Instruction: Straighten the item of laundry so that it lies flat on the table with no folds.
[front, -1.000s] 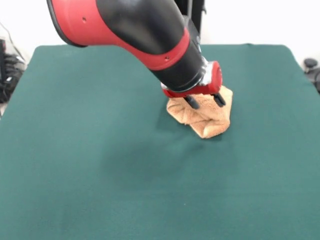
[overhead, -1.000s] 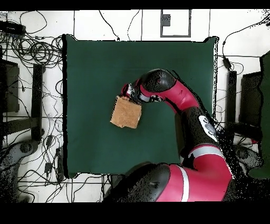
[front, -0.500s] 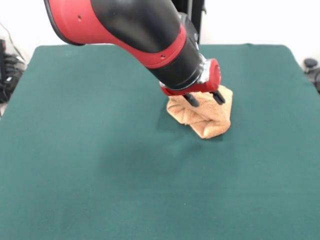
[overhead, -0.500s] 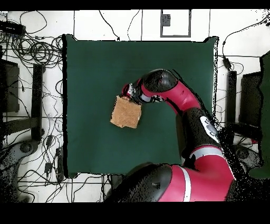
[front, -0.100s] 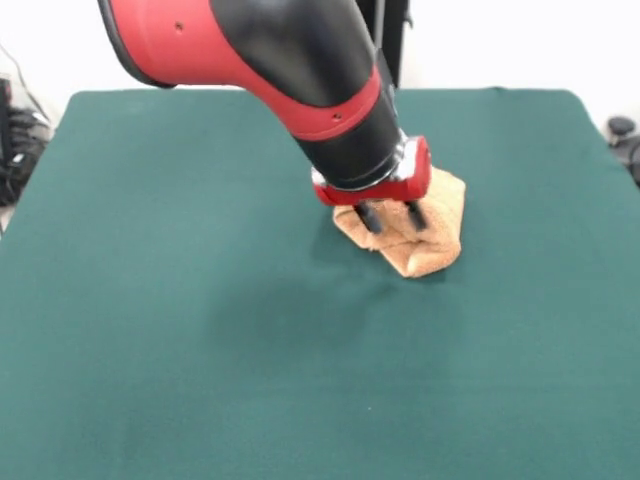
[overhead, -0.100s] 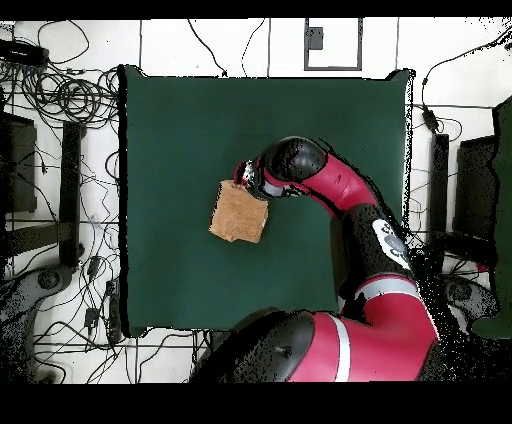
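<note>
The claw (front, -0.100s: 391, 216) hangs with its two black fingers (front, -0.100s: 368, 216) apart, their tips touching the top of the folded orange towel (front, -0.100s: 425, 240). The towel lies bunched on the green table (front, -0.100s: 200, 300), toward the right side in the front view.

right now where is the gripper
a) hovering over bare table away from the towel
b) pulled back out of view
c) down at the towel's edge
c: the gripper sits low on the folded towel, its fingers apart over the cloth near its far edge on the table.
</note>
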